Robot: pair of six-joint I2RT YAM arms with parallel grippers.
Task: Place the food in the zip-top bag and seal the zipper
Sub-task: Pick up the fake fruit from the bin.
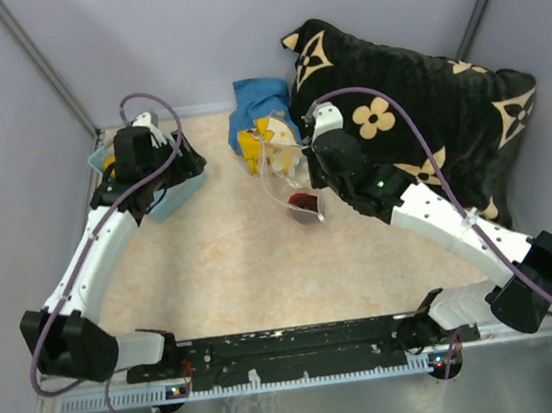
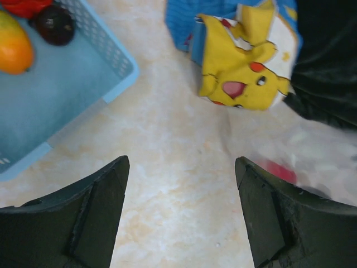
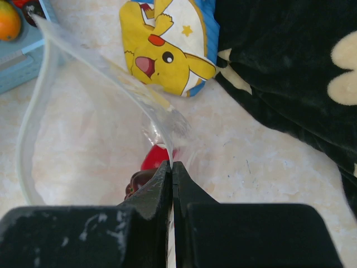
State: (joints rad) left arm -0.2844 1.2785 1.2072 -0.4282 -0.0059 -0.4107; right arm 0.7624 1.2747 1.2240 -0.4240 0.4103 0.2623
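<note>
The clear zip-top bag (image 3: 95,123) stands open on the table, and its whitish zipper (image 3: 25,134) curves round the mouth. Inside lie a red fruit (image 3: 152,158) and a dark fruit (image 3: 138,180). My right gripper (image 3: 172,163) is shut on the bag's upper edge and holds it up; from above it sits at the bag's (image 1: 288,180) right side. My left gripper (image 2: 182,164) is open over bare table with nothing between its fingers, beside the basket. More food lies in the basket: an orange fruit (image 2: 11,47), a dark purple fruit (image 2: 56,25) and a red one (image 2: 22,5).
The light blue basket (image 1: 174,197) lies at the left under my left arm. A blue cloth with a yellow cartoon print lies just behind the bag. A large black flowered pillow (image 1: 425,108) fills the back right, close to my right arm.
</note>
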